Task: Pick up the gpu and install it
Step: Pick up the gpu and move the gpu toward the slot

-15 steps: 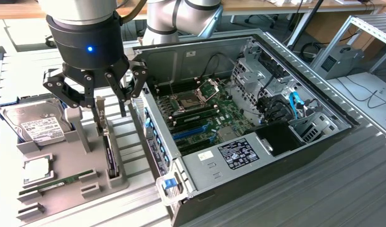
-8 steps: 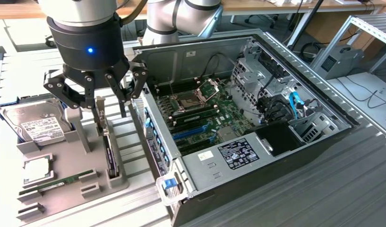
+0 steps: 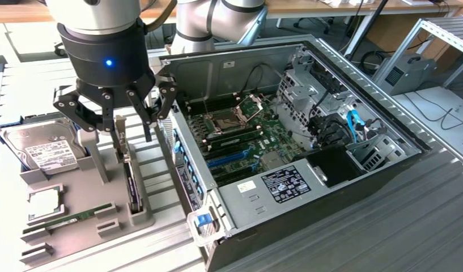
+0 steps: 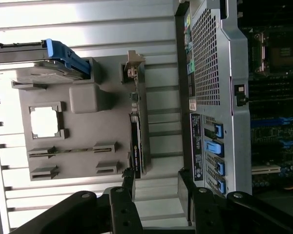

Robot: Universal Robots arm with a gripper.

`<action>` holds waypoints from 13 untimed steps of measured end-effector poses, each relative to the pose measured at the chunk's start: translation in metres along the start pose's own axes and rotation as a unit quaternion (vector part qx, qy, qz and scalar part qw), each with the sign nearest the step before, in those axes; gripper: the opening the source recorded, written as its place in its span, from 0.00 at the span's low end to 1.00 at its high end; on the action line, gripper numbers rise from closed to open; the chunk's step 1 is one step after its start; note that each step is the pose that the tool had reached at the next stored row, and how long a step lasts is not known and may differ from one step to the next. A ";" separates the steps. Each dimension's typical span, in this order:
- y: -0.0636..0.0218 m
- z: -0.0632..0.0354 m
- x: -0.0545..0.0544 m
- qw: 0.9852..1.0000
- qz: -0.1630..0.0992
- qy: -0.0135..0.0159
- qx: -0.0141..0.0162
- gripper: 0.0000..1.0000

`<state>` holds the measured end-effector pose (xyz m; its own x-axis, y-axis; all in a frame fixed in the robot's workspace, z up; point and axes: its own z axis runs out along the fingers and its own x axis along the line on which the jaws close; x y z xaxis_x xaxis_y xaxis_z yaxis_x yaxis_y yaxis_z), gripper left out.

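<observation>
Upper left of exterior view | gripper (image 3: 129,129) jaws apart, over gpu (image 3: 133,190) | gpu on edge in gray holder (image 3: 84,187)

Tray (image 3: 80,190) sits on the exterior view's left of the case (image 3: 307,241), just beside it. Gpu (image 3: 131,184) stands on edge in the tray slot nearest the case. Drive (image 3: 42,148) leans at the tray's far corner. Cpu (image 3: 46,204) and memory stick (image 3: 72,218) lie nearer the camera. Gripper (image 3: 127,133) hangs over the gpu, one finger on each side.
</observation>
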<state>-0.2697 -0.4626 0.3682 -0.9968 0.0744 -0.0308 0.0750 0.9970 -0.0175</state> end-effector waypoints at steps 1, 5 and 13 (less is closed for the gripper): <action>0.0000 0.0003 0.000 1.000 0.000 0.000 0.000 0.48; 0.0000 0.0010 0.000 1.000 0.000 0.000 0.000 0.48; 0.0000 0.0026 0.000 1.000 0.000 0.000 0.000 0.48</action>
<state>-0.2697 -0.4626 0.3656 -0.9968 0.0744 -0.0308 0.0750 0.9970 -0.0182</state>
